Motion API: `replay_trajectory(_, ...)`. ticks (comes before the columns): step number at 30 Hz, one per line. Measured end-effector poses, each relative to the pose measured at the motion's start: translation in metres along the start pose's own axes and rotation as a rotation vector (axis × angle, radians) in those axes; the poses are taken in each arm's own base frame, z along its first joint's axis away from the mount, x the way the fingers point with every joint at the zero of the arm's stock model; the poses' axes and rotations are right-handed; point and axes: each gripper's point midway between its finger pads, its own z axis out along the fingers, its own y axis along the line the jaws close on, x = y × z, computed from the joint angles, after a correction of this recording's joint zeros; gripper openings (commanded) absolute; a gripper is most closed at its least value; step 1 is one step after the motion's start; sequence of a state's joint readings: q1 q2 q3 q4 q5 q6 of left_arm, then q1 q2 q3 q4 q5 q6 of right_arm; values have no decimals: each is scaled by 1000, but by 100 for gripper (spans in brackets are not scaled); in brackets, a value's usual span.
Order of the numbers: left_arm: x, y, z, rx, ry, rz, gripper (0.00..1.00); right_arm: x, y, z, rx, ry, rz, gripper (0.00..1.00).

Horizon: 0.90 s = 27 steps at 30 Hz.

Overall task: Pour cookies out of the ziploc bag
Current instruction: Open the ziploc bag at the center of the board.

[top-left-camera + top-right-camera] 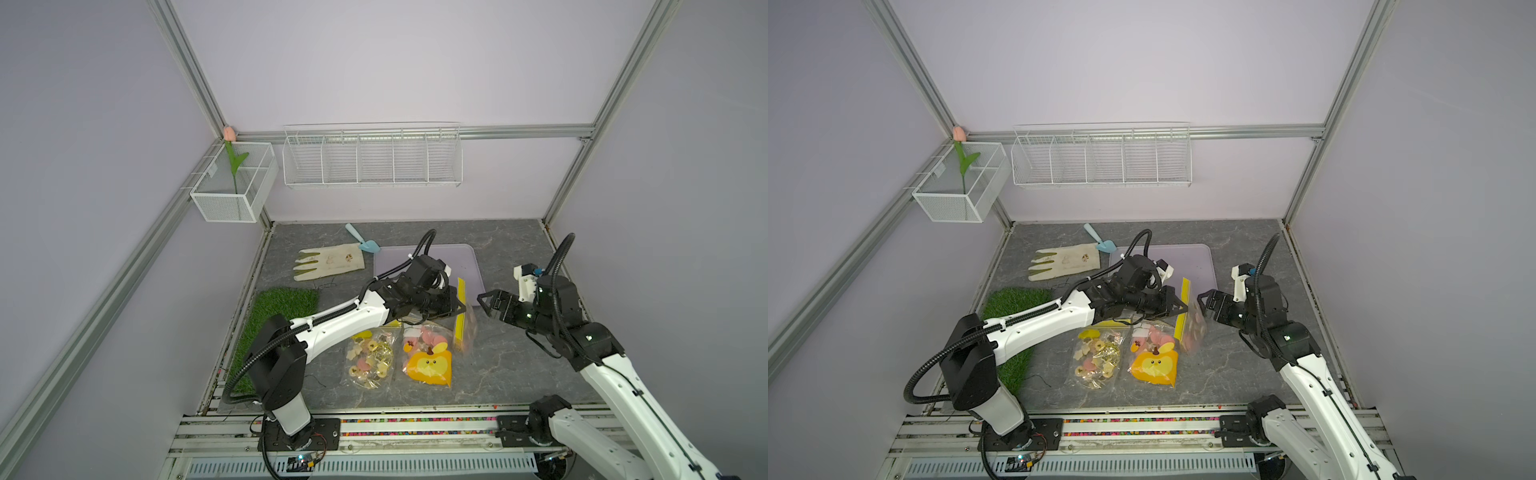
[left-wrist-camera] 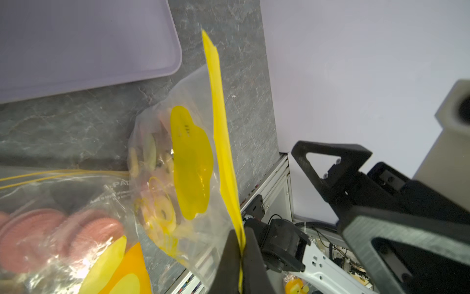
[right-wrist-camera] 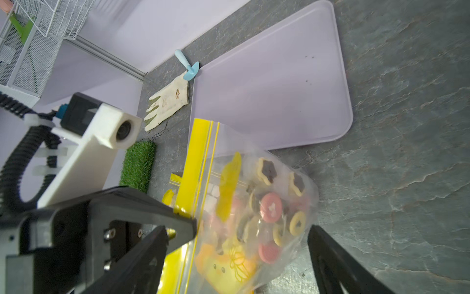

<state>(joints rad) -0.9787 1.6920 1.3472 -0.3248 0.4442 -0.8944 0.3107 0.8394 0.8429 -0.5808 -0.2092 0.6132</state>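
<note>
Cookies (image 3: 271, 207) — inside the ziploc bag (image 1: 466, 332), mid-frame in both top views, hung from the left gripper (image 2: 240, 252), clamped tight on the yellow zip strip (image 2: 218, 114). Right gripper (image 1: 489, 306) spread wide, holding nothing, just right of it. Likely trouble: thin pinch slipping under sagging weight, or spilling short of the lavender tray (image 1: 469, 257). Embossed "PA…" on a flat bag (image 2: 76, 193), lower left — rest unreadable.

1. You're looking at a robotics lab test cell: aluminium framing (image 1: 198, 79) boxes in plain lavender walls (image 1: 395, 62).
2. Two robot arms (image 1: 340, 320) bolt to slotted rails (image 1: 415, 442) at the front of a stone-patterned surface (image 1: 507, 374).
3. Staged props — a wire rack (image 1: 372, 158), a mesh box (image 1: 224, 205) with a fake tulip (image 1: 229, 134), a turf patch (image 1: 274, 316) — mark it as a mock-up.
</note>
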Motion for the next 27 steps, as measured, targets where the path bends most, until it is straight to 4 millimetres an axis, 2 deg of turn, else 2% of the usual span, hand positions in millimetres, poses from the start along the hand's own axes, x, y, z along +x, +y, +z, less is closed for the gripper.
replay_trajectory(4,16,-6,9,-23,43,46,6,5,7,6,-51,43,18,82)
replay_trajectory(8,22,-4,14,-52,51,70,6,7,11,9,-76,66,29,77)
replay_trajectory(19,21,-12,22,-117,39,151,7,22,1,26,-67,127,101,65)
replay_trajectory(27,25,-7,22,-155,43,181,8,20,-2,34,-65,127,139,56)
